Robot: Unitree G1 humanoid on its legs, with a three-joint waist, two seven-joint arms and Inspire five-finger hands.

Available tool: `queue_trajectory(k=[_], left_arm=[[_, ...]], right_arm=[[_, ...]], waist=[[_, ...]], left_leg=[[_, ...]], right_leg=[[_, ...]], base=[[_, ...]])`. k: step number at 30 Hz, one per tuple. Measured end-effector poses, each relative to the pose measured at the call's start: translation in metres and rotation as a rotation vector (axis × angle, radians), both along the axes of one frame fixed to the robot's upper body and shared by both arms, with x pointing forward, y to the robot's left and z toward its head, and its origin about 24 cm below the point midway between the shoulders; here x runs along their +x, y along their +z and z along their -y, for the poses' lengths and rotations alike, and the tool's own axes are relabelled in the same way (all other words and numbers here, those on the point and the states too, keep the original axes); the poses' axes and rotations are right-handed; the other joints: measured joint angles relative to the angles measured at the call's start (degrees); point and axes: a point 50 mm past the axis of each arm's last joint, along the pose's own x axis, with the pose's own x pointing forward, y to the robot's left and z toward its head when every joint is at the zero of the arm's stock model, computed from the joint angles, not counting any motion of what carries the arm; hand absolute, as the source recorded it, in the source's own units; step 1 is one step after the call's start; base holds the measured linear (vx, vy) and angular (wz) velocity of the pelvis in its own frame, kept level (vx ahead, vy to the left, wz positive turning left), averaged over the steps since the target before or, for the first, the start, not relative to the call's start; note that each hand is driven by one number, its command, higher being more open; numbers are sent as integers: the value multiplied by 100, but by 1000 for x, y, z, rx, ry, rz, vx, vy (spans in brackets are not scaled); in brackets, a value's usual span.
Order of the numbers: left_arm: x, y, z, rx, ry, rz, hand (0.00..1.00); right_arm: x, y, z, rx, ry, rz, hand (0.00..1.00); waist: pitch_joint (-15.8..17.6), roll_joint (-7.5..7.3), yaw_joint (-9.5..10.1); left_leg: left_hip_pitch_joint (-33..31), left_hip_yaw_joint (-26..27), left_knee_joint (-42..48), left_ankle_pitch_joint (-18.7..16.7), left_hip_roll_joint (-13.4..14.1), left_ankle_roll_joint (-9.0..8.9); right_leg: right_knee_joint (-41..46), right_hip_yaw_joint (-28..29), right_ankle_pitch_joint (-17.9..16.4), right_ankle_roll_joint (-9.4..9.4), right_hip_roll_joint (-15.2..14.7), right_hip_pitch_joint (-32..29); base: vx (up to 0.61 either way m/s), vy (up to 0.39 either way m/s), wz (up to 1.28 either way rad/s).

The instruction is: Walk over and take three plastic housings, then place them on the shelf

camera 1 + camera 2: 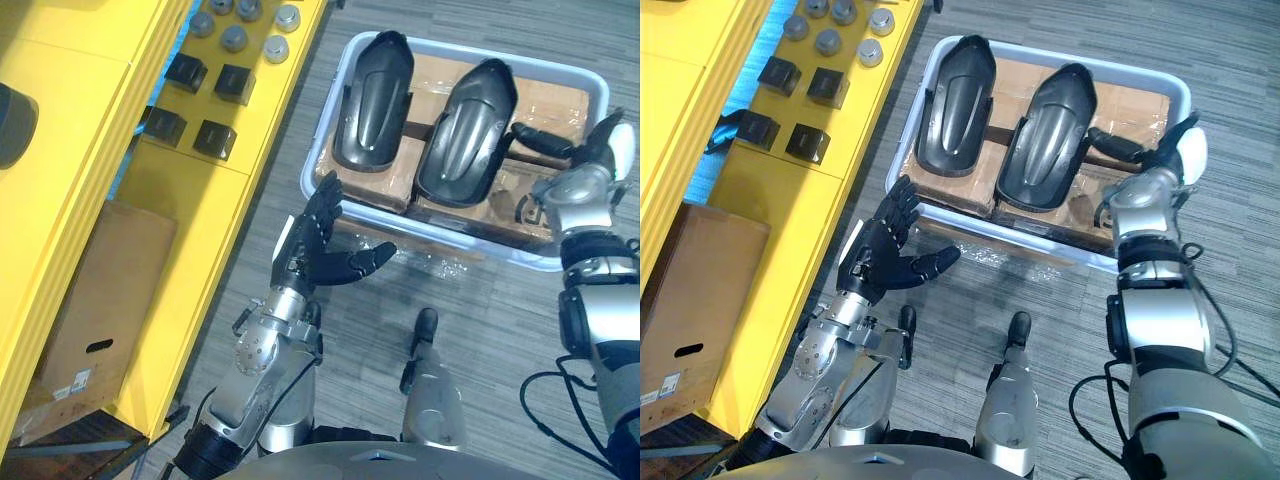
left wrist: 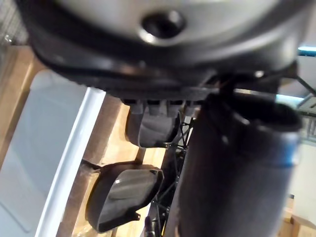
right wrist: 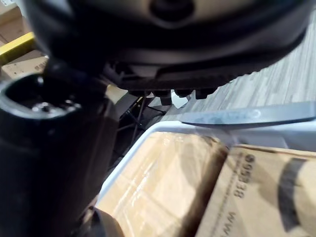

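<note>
Ahead — two housings (image 1: 372,100) in the bin (image 1: 560,72), left hand (image 1: 310,250) slack-fingered at its rim, right hand (image 1: 575,190) straight-fingered beside one.

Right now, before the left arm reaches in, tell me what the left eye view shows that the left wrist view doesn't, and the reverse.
Left eye view adds: the yellow shelf carrying small black blocks and grey round caps, a brown cardboard box by it, and the right robot hand, fingers straight.
Left wrist view adds: a close look along the white plastic bin at its rim.
Shared: the open left robot hand and two dark glossy plastic housings lying on cardboard packing inside that bin.
</note>
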Motion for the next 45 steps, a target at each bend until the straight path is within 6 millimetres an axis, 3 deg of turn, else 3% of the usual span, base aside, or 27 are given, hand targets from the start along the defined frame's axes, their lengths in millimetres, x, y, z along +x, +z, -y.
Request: queue_trajectory(k=[4, 11, 18, 25, 26, 34, 37, 43, 45], left_arm=[[-1, 0, 0, 2, -3, 1, 100], [0, -1, -3, 2, 31, -6, 100], [1, 1, -3, 0, 38, -1, 100], [3, 2, -7, 2, 53, 4, 100], [3, 2, -7, 2, 54, 6, 100], [2, 1, -7, 2, 54, 1, 100], [2, 1, -7, 0, 54, 0, 100], [2, 2, -3, -20, 53, 1, 100], [2, 3, -4, -21, 54, 3, 100]], right_arm=[[-1, 10, 8, -87, -7, -111, 0], [-6, -3, 18, -100, 15, -305, 0], [0, -10, 9, -116, 149, -389, 0], [-1, -30, 5, -193, 192, -469, 0], [-3, -32, 6, -196, 181, -472, 100], [-9, -27, 14, -228, 7, -359, 100], [-6, -11, 5, -240, -9, -205, 100], [-5, 52, -29, -368, -4, 273, 100], [-6, 58, -42, -382, 48, 354, 100]], waist=[[15, 12, 66], [45, 76, 130], [86, 144, 145], [85, 145, 157], [85, 144, 157], [84, 144, 77], [85, 144, 25], [88, 132, -62], [84, 117, -64]], left_leg=[[-37, -62, 1, 27, -6, -6], [-59, -112, 1, 50, -8, -12], [-137, -121, -23, 111, 4, -25], [-136, -120, -66, 158, 6, -29], [-132, -120, -104, 186, 6, -33], [-107, -95, -121, 211, 19, -39], [-39, -37, -138, 210, 44, -39], [39, 67, -217, 239, 97, -54], [92, 91, -258, 247, 101, -59]], right_leg=[[12, -71, -1, -1, 1, -5], [105, -170, -30, -41, 0, -31], [199, -194, -55, -71, 0, -158], [206, -200, -55, -72, -1, -166], [207, -204, -54, -73, -3, -174], [230, -186, -54, -74, -2, -184], [281, -139, -61, -86, -2, -183], [300, -61, -63, -95, 31, -223], [301, -26, -63, -96, 35, -213]], base=[[-14, 4, 8], [-6, 4, 3], [0, 0, 0], [-1, 0, 0], [-4, -2, 3], [-1, 3, -1], [-2, 8, -9], [-9, -4, -8], [18, 1, -10]])
